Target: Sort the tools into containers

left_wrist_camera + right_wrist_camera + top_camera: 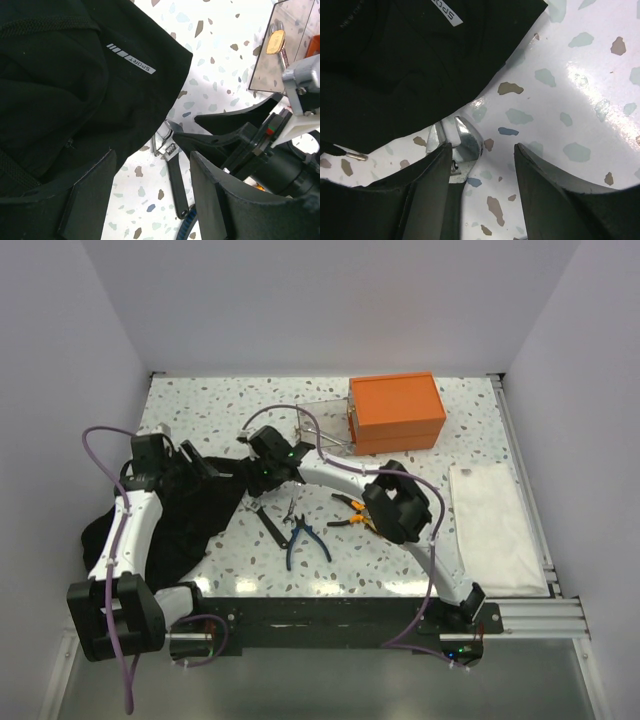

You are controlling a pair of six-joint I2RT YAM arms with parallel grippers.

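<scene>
The black fabric bag lies slumped at the left, and its "SPORT" label shows in the left wrist view on the bag. My left gripper hovers open at the bag's right edge; between its fingers is bare table and the black-handled adjustable wrench. My right gripper is open right above the wrench's silver head, and its left finger covers part of that head. Blue-handled pliers and orange-and-black pliers lie mid-table.
The orange lidded box stands at the back right. A small clear box sits to its left, with metal tools inside that show in the left wrist view. A flat white sheet lies along the right edge.
</scene>
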